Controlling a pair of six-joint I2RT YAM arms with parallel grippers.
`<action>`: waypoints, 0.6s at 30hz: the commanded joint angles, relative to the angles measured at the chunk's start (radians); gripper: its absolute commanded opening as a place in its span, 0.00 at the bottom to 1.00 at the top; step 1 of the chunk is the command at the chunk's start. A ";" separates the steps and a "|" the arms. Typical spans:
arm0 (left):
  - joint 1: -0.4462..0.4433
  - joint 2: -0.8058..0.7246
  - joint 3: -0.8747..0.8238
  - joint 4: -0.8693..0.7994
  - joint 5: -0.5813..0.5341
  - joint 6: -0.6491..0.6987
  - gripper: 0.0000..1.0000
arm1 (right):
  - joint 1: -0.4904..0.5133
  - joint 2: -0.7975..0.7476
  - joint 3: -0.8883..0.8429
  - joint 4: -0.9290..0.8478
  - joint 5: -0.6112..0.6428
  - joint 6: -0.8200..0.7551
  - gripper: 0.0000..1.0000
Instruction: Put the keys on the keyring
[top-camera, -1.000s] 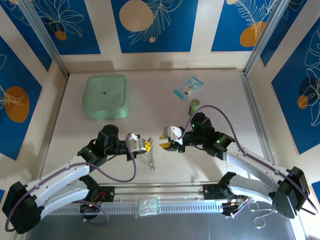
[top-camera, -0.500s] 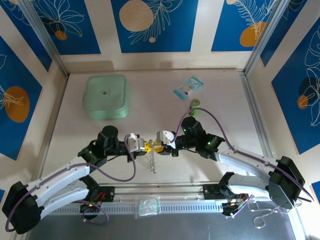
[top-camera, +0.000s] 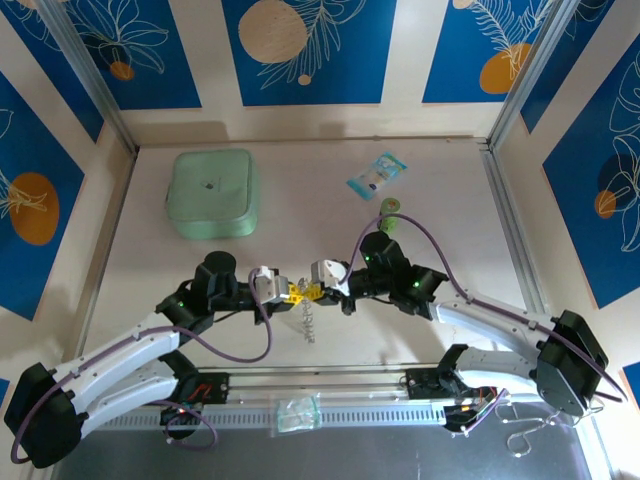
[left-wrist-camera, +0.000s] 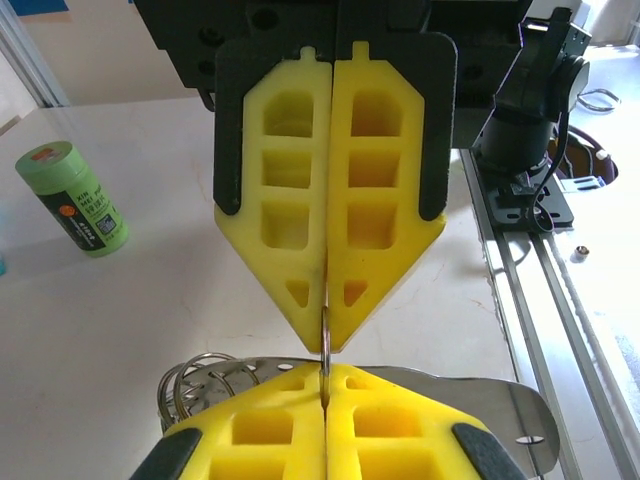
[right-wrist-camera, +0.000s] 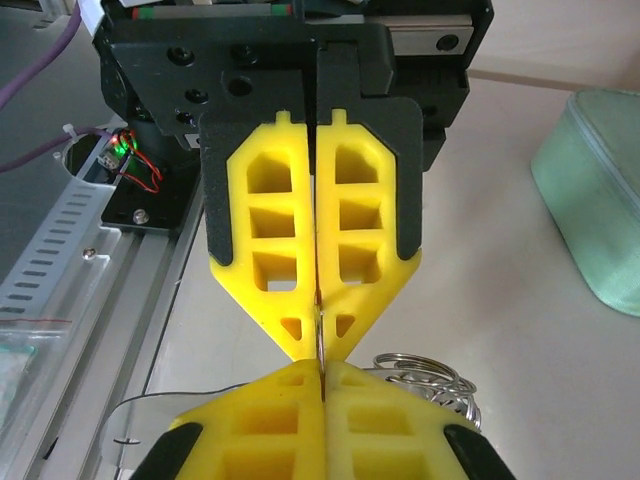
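The left gripper (top-camera: 287, 291) and the right gripper (top-camera: 317, 290) meet tip to tip over the light table (top-camera: 300, 215), by the middle of its near edge. Each has its yellow jaws pressed together on the thin silvery wire keyring (left-wrist-camera: 325, 347). A short length of the wire runs straight from one pinch to the other. The small metal rings (left-wrist-camera: 200, 378) strung on it bunch just beside the meeting tips. An upright green cylinder (left-wrist-camera: 72, 198) stands well apart, toward the far edge.
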 joint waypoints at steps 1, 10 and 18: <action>-0.009 0.003 0.009 0.045 0.038 -0.010 0.09 | 0.015 0.020 0.050 -0.017 -0.042 -0.004 0.00; -0.013 0.008 0.018 0.043 0.039 -0.003 0.01 | 0.022 0.035 0.066 -0.049 -0.048 -0.012 0.00; -0.014 -0.020 0.014 0.054 -0.108 -0.113 0.00 | -0.120 -0.174 -0.089 0.069 0.098 0.330 0.44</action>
